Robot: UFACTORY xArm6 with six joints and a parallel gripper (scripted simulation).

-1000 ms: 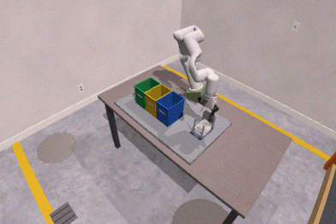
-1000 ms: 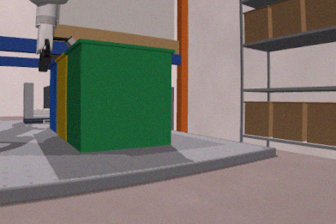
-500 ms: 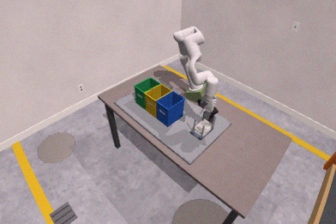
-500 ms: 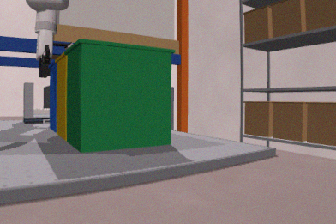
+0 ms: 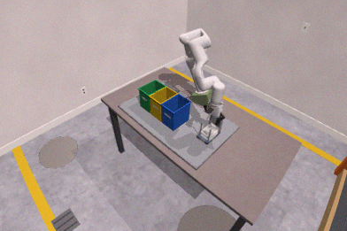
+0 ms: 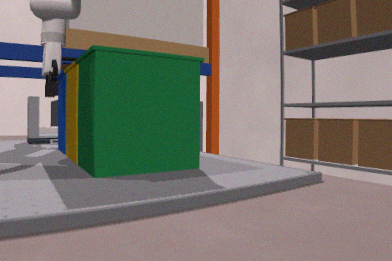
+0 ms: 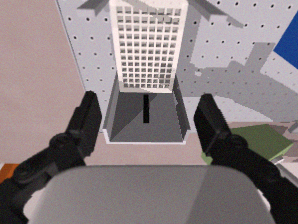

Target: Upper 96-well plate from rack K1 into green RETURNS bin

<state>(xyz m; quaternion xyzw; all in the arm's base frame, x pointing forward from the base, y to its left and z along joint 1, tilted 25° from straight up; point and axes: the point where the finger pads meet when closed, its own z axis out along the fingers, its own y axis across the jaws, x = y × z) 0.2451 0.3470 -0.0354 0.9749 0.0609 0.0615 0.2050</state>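
1. Wrist view, closest in: the black two-finger gripper is spread as wide as it goes, with nothing between its fingers.
2. Right below the gap sits the small grey stack rack K1. Its near white edge runs across between the fingertips, with free room on both sides.
3. The white gridded 96-well plate is in the rack's upper slot, lying wholly inside, between the tall grey wall and the posts opposite.
4. Top view: the white jointed arm hangs over the rack, which stands near the mat's edge on the brown table.
5. Further along the mat, three bins sit touching in a row: the blue bin nearest the rack, then the yellow bin, then the green RETURNS bin at the far end. There's a strip of mat between rack and blue bin.
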